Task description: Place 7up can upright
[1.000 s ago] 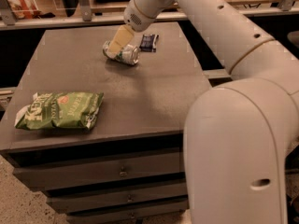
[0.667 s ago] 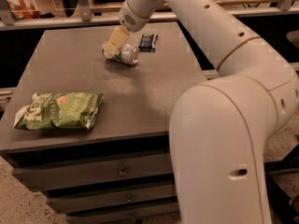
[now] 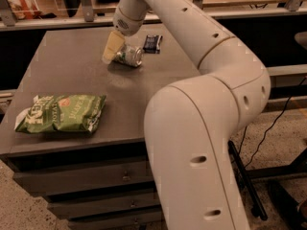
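The 7up can (image 3: 131, 55) lies on its side at the far middle of the grey table (image 3: 72, 80), its silver end facing right. My gripper (image 3: 111, 48) comes down from the arm's wrist and sits at the can's left end, touching or very close to it. The can's left part is hidden behind the gripper.
A green crisp bag (image 3: 61, 113) lies flat near the table's front left edge. A small dark flat packet (image 3: 152, 42) lies just right of and behind the can. My arm's large links (image 3: 201, 128) fill the right side of the view. Drawers sit below the tabletop.
The arm's big near links have swung left across the view. The gripper has moved a little left and down, and the can has stayed at about the same place on the table.
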`<control>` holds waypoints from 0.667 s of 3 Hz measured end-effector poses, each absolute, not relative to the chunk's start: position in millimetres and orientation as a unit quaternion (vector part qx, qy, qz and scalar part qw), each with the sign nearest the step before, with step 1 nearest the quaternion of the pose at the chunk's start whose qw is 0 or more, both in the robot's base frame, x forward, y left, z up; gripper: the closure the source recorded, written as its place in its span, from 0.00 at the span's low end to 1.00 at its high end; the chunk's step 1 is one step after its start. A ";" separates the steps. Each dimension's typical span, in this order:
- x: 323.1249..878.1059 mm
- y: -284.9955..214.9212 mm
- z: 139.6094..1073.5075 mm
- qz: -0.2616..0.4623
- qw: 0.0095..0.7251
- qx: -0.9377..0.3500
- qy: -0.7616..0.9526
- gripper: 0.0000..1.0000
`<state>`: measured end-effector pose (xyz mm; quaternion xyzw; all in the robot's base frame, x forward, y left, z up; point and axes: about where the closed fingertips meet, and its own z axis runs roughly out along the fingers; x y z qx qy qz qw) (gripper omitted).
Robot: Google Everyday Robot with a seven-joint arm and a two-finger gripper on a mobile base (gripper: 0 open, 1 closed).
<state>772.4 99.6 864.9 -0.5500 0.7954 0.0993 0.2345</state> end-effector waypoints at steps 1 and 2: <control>776.5 105.2 850.8 0.089 0.210 -0.552 0.802 0.16; 779.1 106.3 845.8 0.082 0.196 -0.555 0.804 0.40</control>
